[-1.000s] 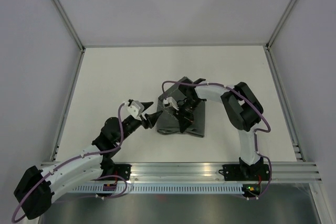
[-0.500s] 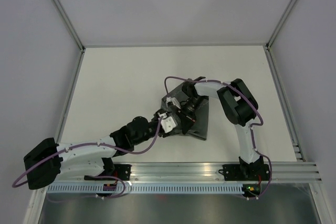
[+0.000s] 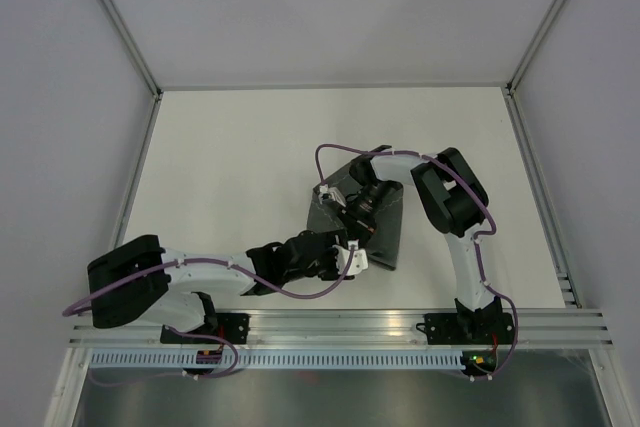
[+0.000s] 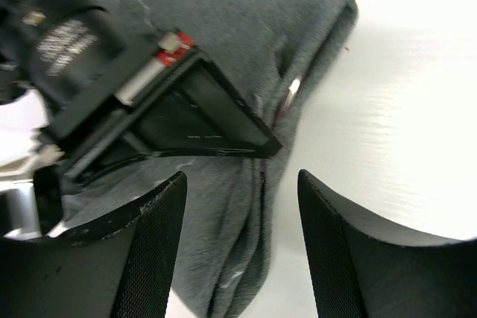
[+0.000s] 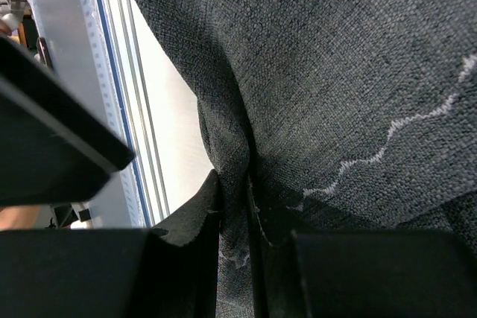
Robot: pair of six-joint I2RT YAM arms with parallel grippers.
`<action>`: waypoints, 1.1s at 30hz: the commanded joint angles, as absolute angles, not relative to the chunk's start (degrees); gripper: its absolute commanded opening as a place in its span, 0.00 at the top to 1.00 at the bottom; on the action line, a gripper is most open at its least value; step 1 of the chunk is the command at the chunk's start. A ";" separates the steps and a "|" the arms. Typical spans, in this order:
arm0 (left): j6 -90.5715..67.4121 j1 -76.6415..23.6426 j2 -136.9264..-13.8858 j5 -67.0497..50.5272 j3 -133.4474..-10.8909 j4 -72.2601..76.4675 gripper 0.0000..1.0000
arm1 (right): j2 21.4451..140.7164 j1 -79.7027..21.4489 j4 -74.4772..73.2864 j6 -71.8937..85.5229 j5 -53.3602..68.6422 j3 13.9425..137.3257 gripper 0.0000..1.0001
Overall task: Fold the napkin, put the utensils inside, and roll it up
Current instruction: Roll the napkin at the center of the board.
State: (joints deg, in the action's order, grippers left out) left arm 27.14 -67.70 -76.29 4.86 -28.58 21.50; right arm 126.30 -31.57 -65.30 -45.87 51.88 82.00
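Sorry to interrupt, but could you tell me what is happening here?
Two robot arms are working on a dark grey napkin on the white table. The right gripper has its jaws pinched on a fold of the cloth. The left gripper sits at the napkin's near edge, jaws open either side of it, not yet closed. The napkin is bunched and folded, not yet a neat roll.

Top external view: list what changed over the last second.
The left gripper swept from left of the napkin round to its near edge, jaws open astride the cloth. The napkin's left edge was drawn rightward. The right gripper shifted slightly right with it. Unchanged: the right gripper stays pinched on the napkin; nothing let go.
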 commanded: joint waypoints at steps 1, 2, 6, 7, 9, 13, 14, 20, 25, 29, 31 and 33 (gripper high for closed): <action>30.15 -68.64 -79.53 3.26 -30.41 22.23 0.33 | 129.64 -30.85 -62.31 -50.80 44.65 82.26 0.99; 30.23 -68.64 -80.93 2.99 -30.32 22.58 0.33 | 129.90 -30.85 -62.58 -50.80 44.74 82.35 0.99; 31.64 -68.64 -83.58 4.39 -30.41 24.16 0.31 | 130.17 -30.76 -62.75 -50.80 44.91 82.62 1.00; 32.25 -68.56 -83.84 4.66 -30.32 25.65 0.31 | 130.17 -30.76 -62.75 -50.80 44.91 82.70 0.99; 32.96 -68.64 -84.55 4.83 -30.58 26.19 0.30 | 130.34 -30.67 -63.10 -50.89 44.91 82.88 1.00; 34.71 -68.64 -87.01 5.45 -31.20 26.72 0.30 | 130.43 -30.59 -63.28 -51.06 45.09 82.88 0.99; 34.72 -68.73 -87.53 5.54 -31.46 26.89 0.30 | 130.52 -30.50 -63.37 -51.06 45.17 82.97 1.00; 36.38 -68.73 -90.52 6.50 -31.90 28.30 0.31 | 130.87 -30.32 -63.81 -51.15 45.26 83.41 0.99; 37.44 -68.64 -92.90 6.86 -32.96 28.04 0.49 | 130.96 -30.23 -63.81 -50.98 45.26 83.50 1.00; 37.44 -68.64 -94.65 6.68 -34.28 25.05 0.67 | 131.13 -30.06 -63.98 -50.98 45.35 83.67 1.00; 37.09 -68.64 -94.75 6.51 -34.45 23.91 0.71 | 131.22 -29.97 -64.07 -51.15 45.44 83.85 0.99; 36.91 -68.56 -95.36 6.77 -35.24 23.03 0.75 | 131.22 -29.88 -64.16 -51.24 45.61 83.85 1.00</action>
